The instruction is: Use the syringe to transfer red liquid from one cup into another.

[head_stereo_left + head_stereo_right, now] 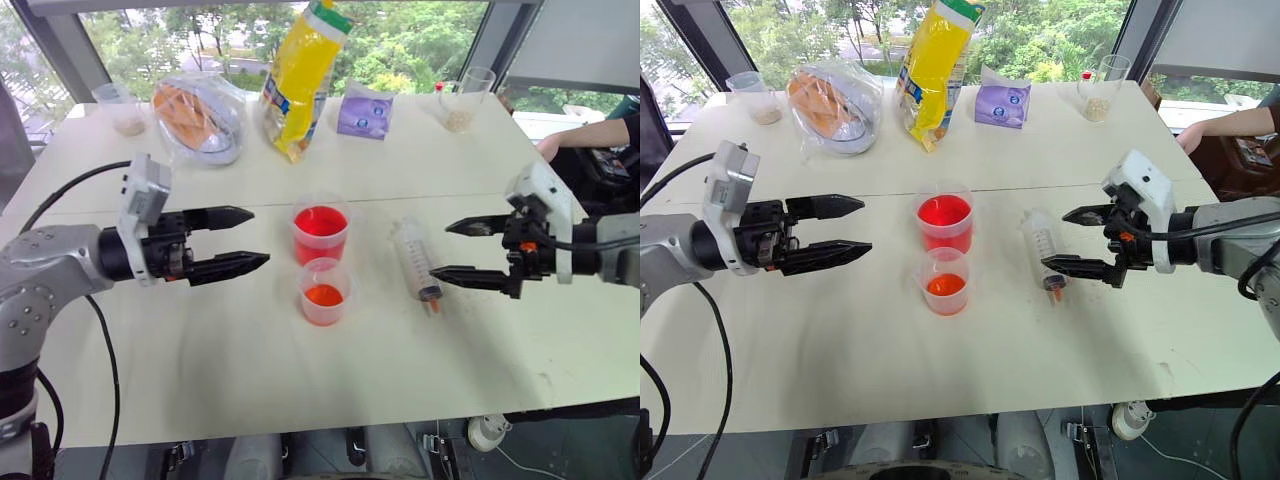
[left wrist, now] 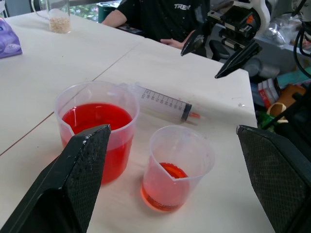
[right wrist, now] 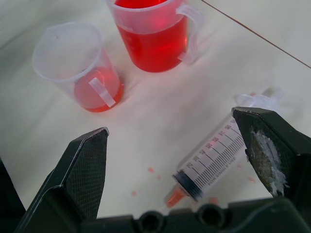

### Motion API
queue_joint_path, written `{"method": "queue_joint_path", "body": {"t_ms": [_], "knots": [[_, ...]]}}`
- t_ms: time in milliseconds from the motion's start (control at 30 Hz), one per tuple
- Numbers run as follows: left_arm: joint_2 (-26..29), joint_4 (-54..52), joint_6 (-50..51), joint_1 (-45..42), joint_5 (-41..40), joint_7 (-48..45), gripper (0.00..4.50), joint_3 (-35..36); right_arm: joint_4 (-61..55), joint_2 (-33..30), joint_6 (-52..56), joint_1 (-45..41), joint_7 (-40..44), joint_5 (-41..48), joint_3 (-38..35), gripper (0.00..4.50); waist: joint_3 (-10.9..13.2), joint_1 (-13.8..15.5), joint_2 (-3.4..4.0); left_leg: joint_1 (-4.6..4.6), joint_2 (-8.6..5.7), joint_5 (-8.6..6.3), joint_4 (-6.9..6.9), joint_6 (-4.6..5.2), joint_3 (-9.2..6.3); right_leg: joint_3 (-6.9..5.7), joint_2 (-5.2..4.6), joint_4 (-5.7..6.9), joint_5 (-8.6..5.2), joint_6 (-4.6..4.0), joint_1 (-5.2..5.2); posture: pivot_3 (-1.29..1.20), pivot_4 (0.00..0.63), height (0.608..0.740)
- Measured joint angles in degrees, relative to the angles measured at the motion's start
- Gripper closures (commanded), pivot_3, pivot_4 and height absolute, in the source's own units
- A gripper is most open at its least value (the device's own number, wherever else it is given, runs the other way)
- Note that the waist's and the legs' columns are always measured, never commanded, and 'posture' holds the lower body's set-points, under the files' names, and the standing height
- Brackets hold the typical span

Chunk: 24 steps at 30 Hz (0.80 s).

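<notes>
Pickup step: my right gripper [image 1: 459, 250], jaws apart (empty), hangs beside the syringe [image 1: 416, 262], center-right; next I close around its barrel.

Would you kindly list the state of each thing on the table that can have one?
Large clear plastic syringe: lying flat on the table, ungripped, plunger pushed in.
Larger clear plastic cup: upright, well filled with red liquid.
Smaller clear plastic cup: upright, holding a little red liquid low down.
Left pincer: open, empty.
Right pincer: open, empty, beside the syringe.
Yellow plastic bag: standing upright.
</notes>
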Motion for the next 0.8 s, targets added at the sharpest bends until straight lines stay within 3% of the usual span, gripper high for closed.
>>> {"method": "queue_joint_path", "body": {"t_ms": [500,800], "knots": [[-0.87,0.56,-1.61,0.13,0.94,-1.48,0.23,-1.46,4.12,-0.17,0.46,-0.68,-0.46,-2.74,2.83,0.05,0.0,-0.03,0.0,0.03,-0.01,0.0,0.01,0.0,0.0,0.0,0.01,0.0,0.0,0.0,0.03,0.0,0.15,0.74],[-2.87,1.82,-3.87,-0.12,2.97,-1.58,0.23,-2.62,10.23,1.2,7.76,-12.57,-3.13,-6.69,12.5,0.05,0.0,-0.13,0.0,0.04,-0.01,0.01,0.03,-0.01,0.01,0.0,0.01,0.02,0.0,-0.01,0.02,0.0,0.15,0.74]]}}
